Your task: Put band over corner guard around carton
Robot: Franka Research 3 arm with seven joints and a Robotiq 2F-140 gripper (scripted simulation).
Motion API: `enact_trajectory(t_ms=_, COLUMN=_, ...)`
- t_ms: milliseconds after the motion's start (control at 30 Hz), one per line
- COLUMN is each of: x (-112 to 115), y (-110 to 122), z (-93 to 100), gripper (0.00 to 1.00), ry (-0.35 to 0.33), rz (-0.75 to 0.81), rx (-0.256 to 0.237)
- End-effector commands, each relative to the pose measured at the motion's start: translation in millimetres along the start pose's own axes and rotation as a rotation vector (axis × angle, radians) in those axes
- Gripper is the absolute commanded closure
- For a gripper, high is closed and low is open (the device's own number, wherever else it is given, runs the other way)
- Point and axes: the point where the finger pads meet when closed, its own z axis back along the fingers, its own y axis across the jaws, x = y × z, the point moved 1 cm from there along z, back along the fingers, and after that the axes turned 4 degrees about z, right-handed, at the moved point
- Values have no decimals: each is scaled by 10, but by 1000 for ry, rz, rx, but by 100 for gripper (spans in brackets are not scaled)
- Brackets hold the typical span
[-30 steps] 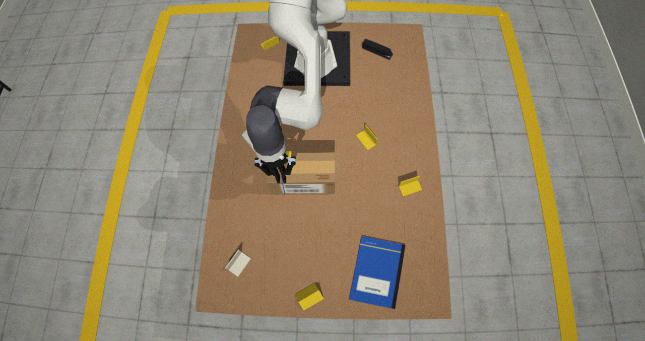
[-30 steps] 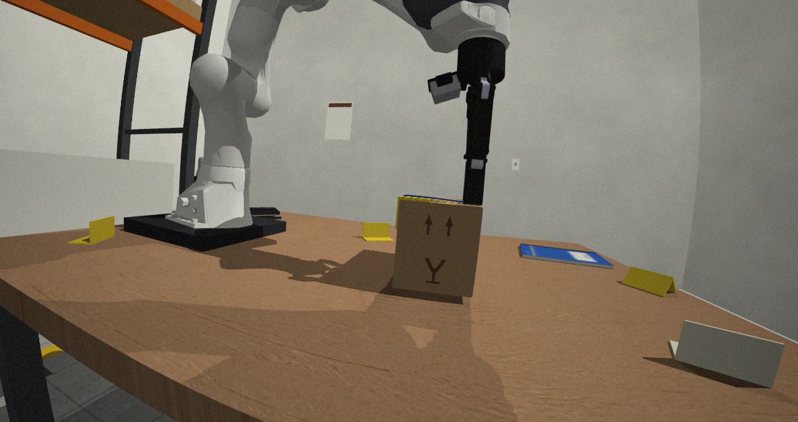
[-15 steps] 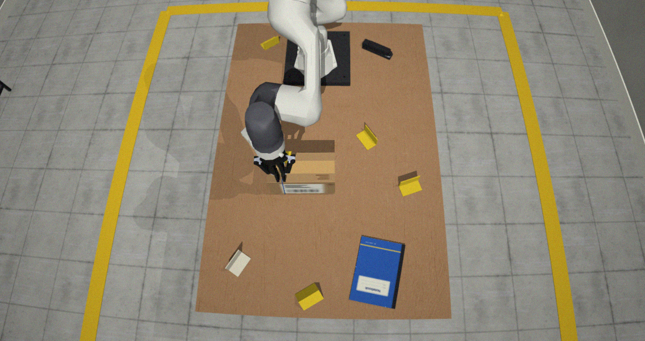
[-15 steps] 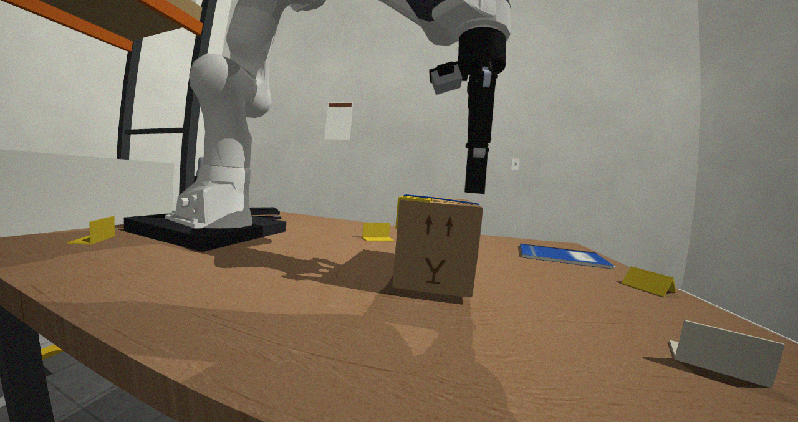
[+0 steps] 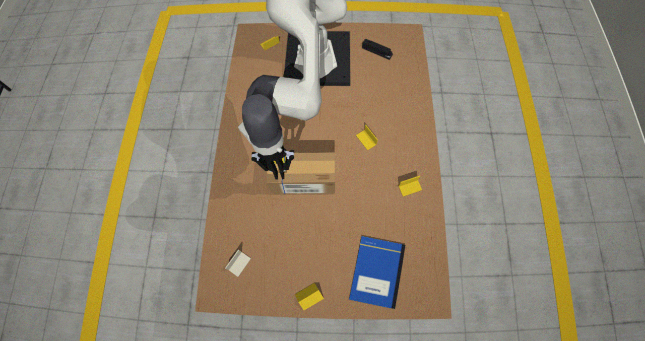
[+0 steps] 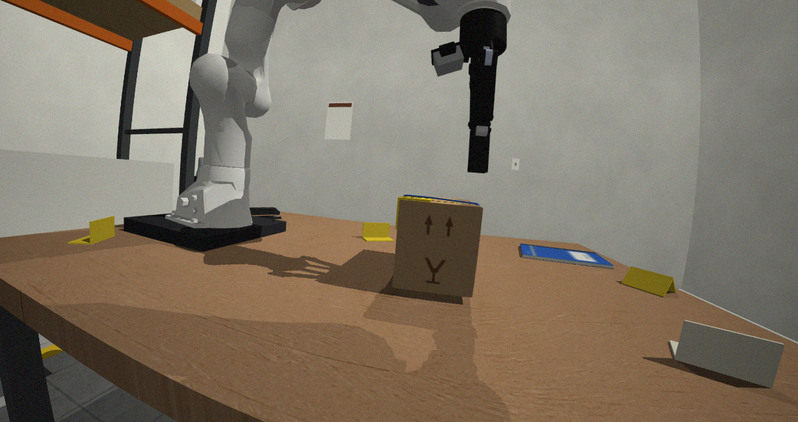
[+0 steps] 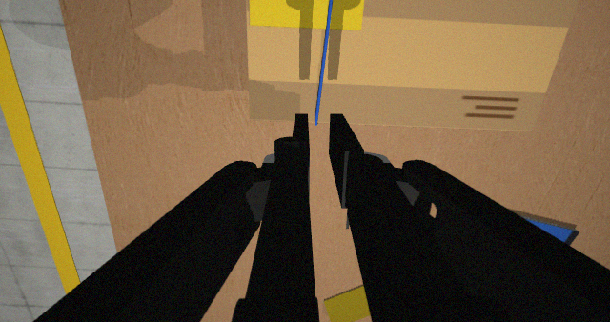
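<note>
The cardboard carton [image 5: 311,167] [image 6: 437,252] [image 7: 429,60] stands level on the wooden table [image 5: 315,230]. A yellow corner guard [image 7: 267,3] [image 6: 415,199] sits on its top left end. A thin blue band [image 5: 283,188] [image 7: 324,50] [image 6: 446,199] runs straight across the carton's top, over the guard and down the near side. My gripper [image 5: 280,174] [image 6: 478,165] [image 7: 318,134] hangs clear above the carton's near left edge. Its fingers stand nearly together with a narrow gap, and nothing is between them.
Spare yellow guards [image 5: 367,137] [image 5: 409,185] [image 5: 309,295] [image 5: 269,43] and a white one [image 5: 237,262] lie scattered on the table. A blue notebook [image 5: 377,271] lies at the front right, a black block [image 5: 377,48] at the back right, and the arm's base plate [image 5: 340,59] at the back.
</note>
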Motion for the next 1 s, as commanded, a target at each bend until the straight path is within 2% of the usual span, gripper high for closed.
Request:
enact_trajectory(t_ms=0, x=-33, y=11, z=81, gripper=82, ry=11, rz=-9, rx=1)
enact_trajectory(t_ms=333, x=-31, y=11, z=251, gripper=82, ry=11, rz=-9, rx=1)
enact_trajectory(t_ms=967, x=-31, y=11, z=304, gripper=82, ry=11, rz=-9, rx=1)
